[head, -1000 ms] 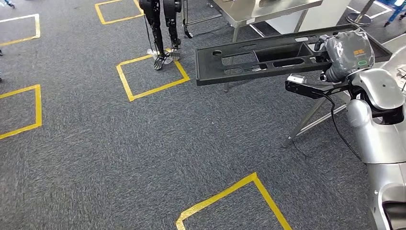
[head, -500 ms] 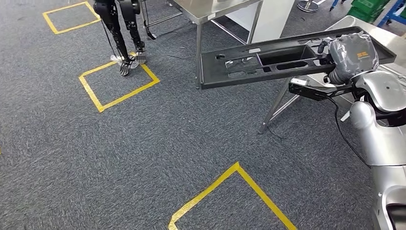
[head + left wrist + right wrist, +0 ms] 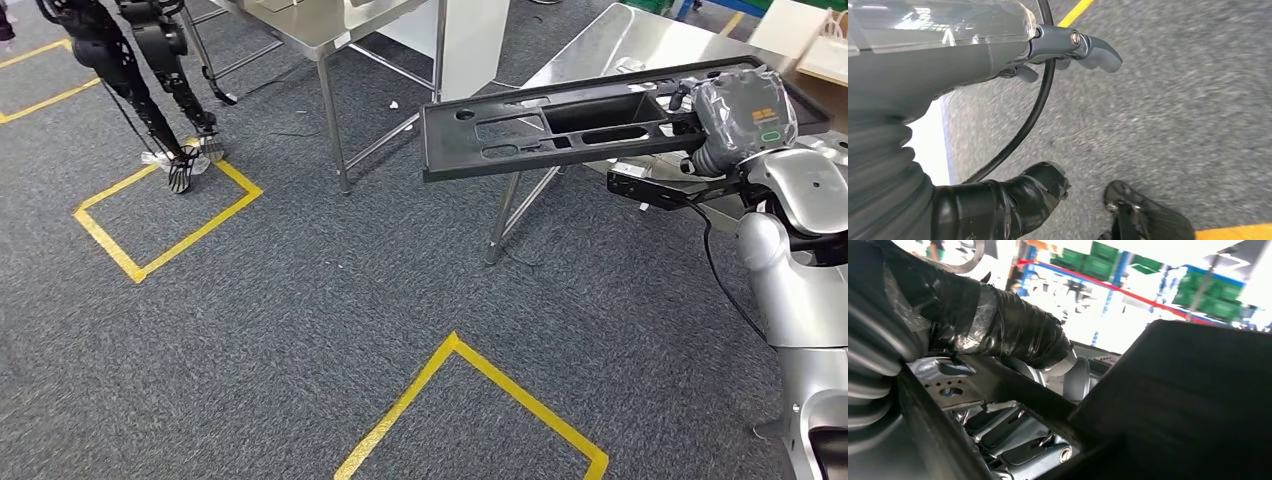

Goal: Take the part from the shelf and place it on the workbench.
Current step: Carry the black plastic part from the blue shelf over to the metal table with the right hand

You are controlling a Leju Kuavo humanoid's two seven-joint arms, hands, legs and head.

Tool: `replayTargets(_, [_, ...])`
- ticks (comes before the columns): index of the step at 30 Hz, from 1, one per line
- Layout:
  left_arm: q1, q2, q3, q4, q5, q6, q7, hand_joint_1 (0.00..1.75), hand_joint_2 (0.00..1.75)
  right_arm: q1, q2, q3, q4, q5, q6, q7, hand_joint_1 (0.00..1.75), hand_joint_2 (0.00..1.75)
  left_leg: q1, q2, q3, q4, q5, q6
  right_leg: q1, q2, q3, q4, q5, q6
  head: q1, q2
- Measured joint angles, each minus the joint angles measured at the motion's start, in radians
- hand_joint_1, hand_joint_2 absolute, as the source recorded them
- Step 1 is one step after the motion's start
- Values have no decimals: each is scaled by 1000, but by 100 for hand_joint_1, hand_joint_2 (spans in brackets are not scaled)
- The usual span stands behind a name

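R hand [image 3: 742,118] grips part [image 3: 560,130], steel workbench [image 3: 640,40], grey carpet [image 3: 300,300]

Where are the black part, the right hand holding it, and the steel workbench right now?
black part [image 3: 520,130]: head view, on its flat slotted face left of the deep pocket.
right hand [image 3: 742,115]: head view, on the wrapped back of the hand.
steel workbench [image 3: 600,40]: head view, on its bare top behind the part.

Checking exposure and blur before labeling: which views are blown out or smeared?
Head view: sharp and evenly lit, with the black part in the right hand well exposed. Left wrist view: carpet motion-smeared, a white patch clipped beside the left hand. Right wrist view: background overexposed and soft, the part nearly black.
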Motion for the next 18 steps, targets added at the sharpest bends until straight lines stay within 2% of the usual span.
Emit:
replayTargets(2, [0,1,0,0,0,0,-1,0,175,9,1,-3,0,1,-1,1,175,175,0,-37,25,-56,14,6,-6,27,-8,4,-1,13,0,0])
replayTargets(4, [-4,0,0,0,-1,0,-1,0,175,24,-1,-11,-1,4,-3,1,175,175,-2,-15,31,-68,18,14,-12,49,-12,0,4,29,-1,0])
replayTargets(5, [-5,-1,0,0,-1,0,-1,0,175,30,-4,-17,-1,6,-4,1,175,175,-2,-1,37,-77,21,21,-12,35,-15,3,1,34,1,0])
replayTargets(6, [-5,-2,0,0,-2,0,-1,0,175,34,-6,-24,-1,7,-4,1,175,175,0,14,43,-87,25,27,-11,6,-23,20,-11,39,2,0])
replayTargets(8, [-1,-2,0,0,-3,1,-2,0,175,34,-8,-34,-1,8,-6,1,175,175,0,43,51,-99,28,34,-10,-69,-67,108,-59,48,5,0])
replayTargets(9, [0,-2,0,0,-3,1,-2,0,175,35,-7,-36,-1,8,-6,1,175,175,0,57,52,-100,27,36,-12,-88,-100,171,-87,54,5,0])
replayTargets(10, [1,-2,0,0,-3,1,-2,0,175,37,-6,-37,-1,8,-7,1,175,175,-1,73,52,-99,25,35,-15,-95,-128,223,-104,59,5,0])
replayTargets(11, [1,-2,0,0,-4,1,-2,0,175,40,-6,-37,-1,8,-7,1,175,175,-1,89,54,-99,21,35,-18,-100,-142,247,-104,63,5,0])
replayTargets(12, [0,-2,0,0,-4,1,-2,0,175,42,-5,-38,-1,8,-7,1,175,175,-1,104,56,-98,18,33,-20,-105,-136,234,-85,66,5,0])
replayTargets(13, [0,-3,0,0,-4,1,-2,0,175,43,-5,-39,-1,9,-7,1,175,175,0,118,59,-97,14,30,-21,-115,-107,181,-53,67,5,0])
replayTargets(15, [0,-4,0,0,-4,1,-2,0,175,42,-5,-42,-1,11,-8,1,175,175,-3,143,68,-93,3,21,-15,-159,-35,46,2,62,5,0])
replayTargets(16, [-1,-4,0,0,-4,1,-2,0,175,41,-5,-43,-2,11,-8,1,175,175,-5,153,71,-92,-2,15,-10,-174,-12,4,15,56,5,0])
replayTargets(17, [-2,-4,0,0,-4,1,-2,0,175,41,-5,-44,-2,11,-8,1,175,175,-7,164,75,-91,-6,9,-5,-179,-5,-13,15,48,5,0])
replayTargets(18, [-3,-4,0,0,-4,1,-3,0,175,40,-5,-44,-2,11,-8,1,175,175,-8,175,78,-92,-10,3,-1,-169,-6,-12,14,40,4,0])
